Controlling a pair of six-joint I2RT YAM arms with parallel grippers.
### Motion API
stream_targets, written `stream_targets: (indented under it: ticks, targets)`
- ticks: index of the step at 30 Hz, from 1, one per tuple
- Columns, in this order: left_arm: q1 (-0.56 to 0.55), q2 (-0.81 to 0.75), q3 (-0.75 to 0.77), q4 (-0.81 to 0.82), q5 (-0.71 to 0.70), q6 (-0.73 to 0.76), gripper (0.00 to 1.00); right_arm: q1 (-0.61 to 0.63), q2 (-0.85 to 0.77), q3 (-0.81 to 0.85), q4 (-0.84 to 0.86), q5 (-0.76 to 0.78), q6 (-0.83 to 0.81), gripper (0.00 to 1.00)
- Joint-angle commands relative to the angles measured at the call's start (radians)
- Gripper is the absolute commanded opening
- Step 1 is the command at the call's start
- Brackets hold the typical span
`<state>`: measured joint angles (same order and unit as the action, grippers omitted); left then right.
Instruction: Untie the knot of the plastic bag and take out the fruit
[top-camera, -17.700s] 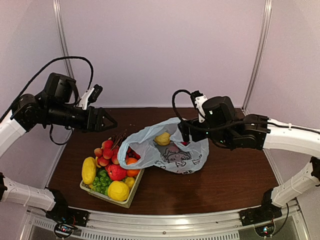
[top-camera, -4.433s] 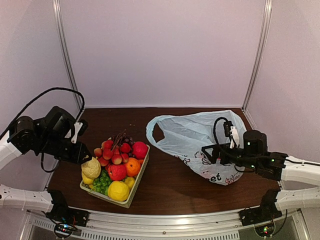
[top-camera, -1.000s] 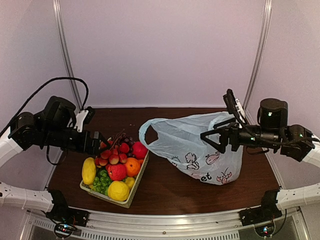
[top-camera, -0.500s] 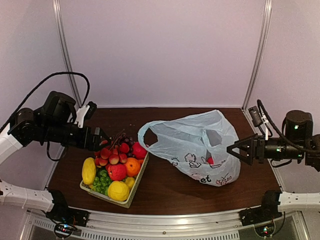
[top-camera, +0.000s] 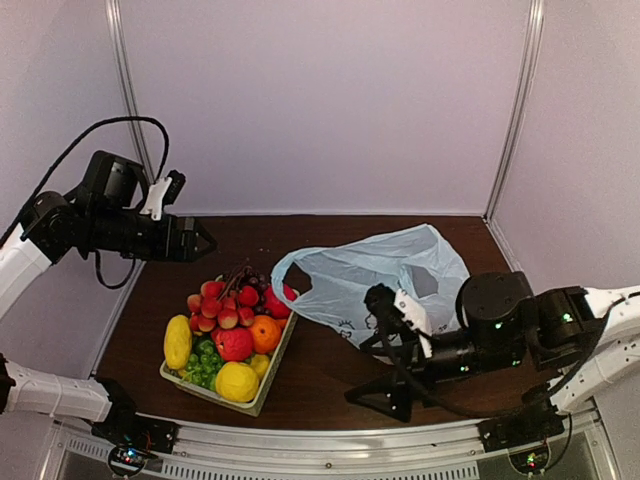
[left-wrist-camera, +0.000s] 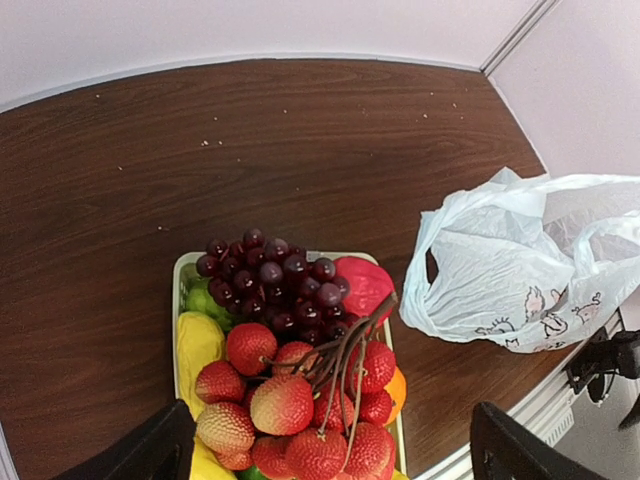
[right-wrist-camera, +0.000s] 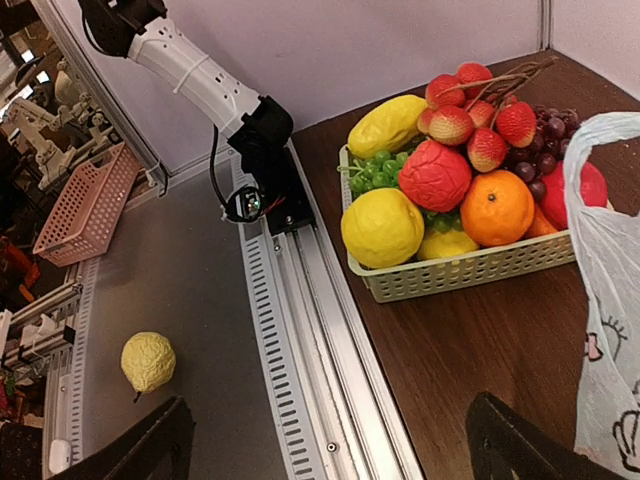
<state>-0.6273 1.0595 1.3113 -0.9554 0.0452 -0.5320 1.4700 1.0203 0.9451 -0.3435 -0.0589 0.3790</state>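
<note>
- Gaping empty, both: my left gripper (top-camera: 205, 240) above the fruit basket (right-wrist-camera: 470, 272), my right gripper (top-camera: 385, 398) high above the table's (top-camera: 320, 372) near edge.
- The plastic bag (top-camera: 385, 275) lies just beyond my right gripper, stretched toward the basket; right arm nearer.

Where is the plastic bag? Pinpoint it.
In the top view, the plastic bag lies on the table, right of centre, its handle end close beside the fruit basket on its left.
</note>
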Motion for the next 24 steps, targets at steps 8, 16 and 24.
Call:
stream_targets:
  ticks: [8,16,24]
  targets:
    - [0.109,-0.007,-0.03,0.114,0.061,0.074,0.97,0.359,0.606,0.2,0.339,0.114,-0.149,0.97]
    - [0.114,-0.067,-0.125,0.187,0.06,0.076,0.98,0.434,0.856,0.327,0.362,0.049,-0.174,0.99]
    - [0.115,-0.098,-0.177,0.212,0.073,0.078,0.97,0.45,1.043,0.5,0.288,-0.078,-0.204,0.99]
